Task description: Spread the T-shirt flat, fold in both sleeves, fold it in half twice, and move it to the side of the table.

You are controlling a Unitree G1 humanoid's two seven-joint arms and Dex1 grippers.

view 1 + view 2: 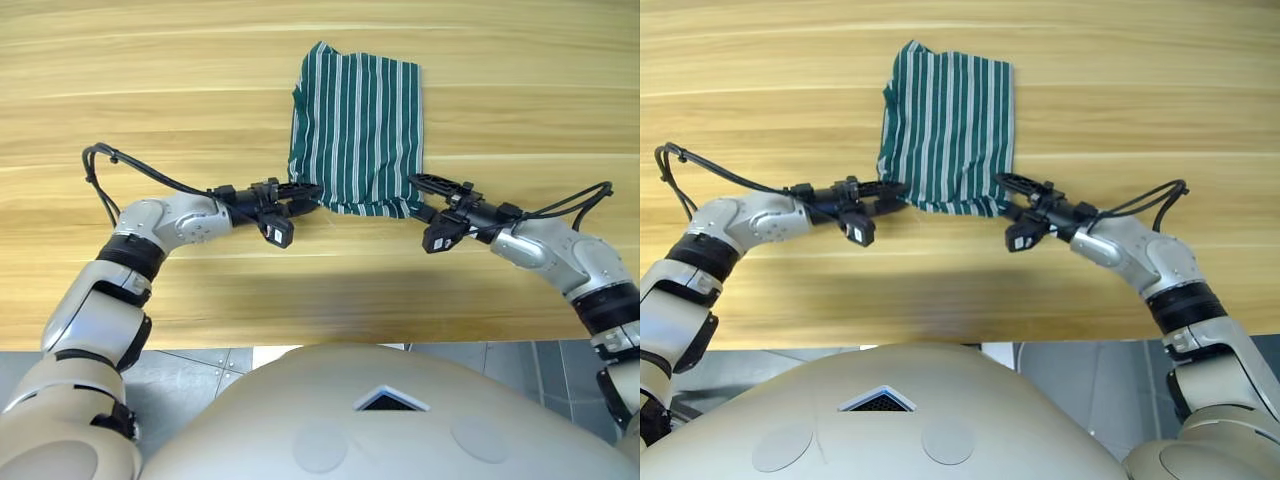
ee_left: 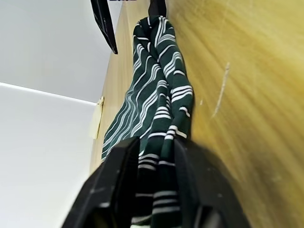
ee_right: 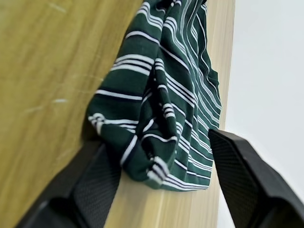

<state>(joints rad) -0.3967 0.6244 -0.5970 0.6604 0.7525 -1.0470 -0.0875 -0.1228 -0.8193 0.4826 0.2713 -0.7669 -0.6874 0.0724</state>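
The T-shirt (image 1: 357,128), dark green with white stripes, lies folded into a narrow rectangle on the wooden table (image 1: 150,80), at mid-depth. My left gripper (image 1: 305,196) is at the near left corner and is shut on the fabric; the left wrist view shows cloth pinched between its fingers (image 2: 118,185). My right gripper (image 1: 421,192) is at the near right corner and is open. Its fingers (image 3: 247,180) stand wide apart, with the shirt's corner (image 3: 142,156) lying between them. In the left wrist view the right gripper's fingertips (image 2: 105,26) show at the far end of the folded edge.
Bare wood stretches to the left and right of the shirt and between it and the table's near edge (image 1: 300,345). Cables loop off both wrists (image 1: 100,165). Grey floor (image 1: 200,360) lies below the edge.
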